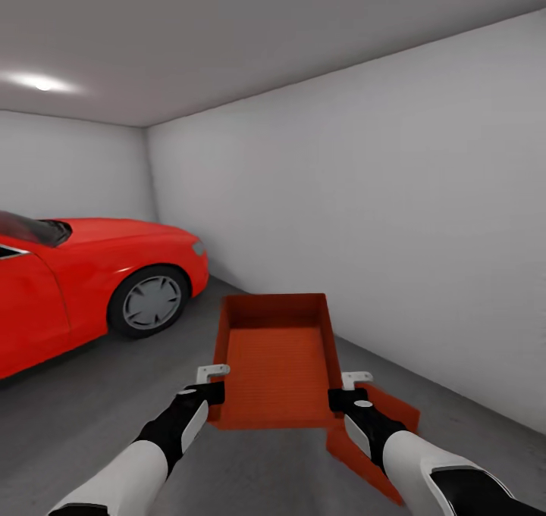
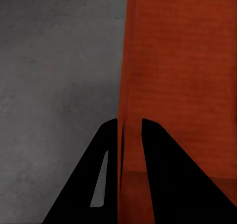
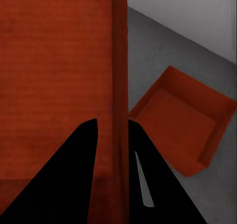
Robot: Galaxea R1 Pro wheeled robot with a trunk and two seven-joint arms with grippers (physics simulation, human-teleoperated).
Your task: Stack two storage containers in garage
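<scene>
In the garage, nearest the robot: left gripper (image 1: 214, 384) and right gripper (image 1: 343, 389) each pinched a side wall of the held container (image 1: 277, 364), above the floor (image 1: 91, 417).
Below right: second container (image 3: 183, 128) lay on the concrete.
Farther left: red car (image 1: 83, 273).
Beyond: grey-white wall (image 1: 379, 213).

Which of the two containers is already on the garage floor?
The lower container by the right arm rests on the floor; the other container is held up by both grippers.
</scene>
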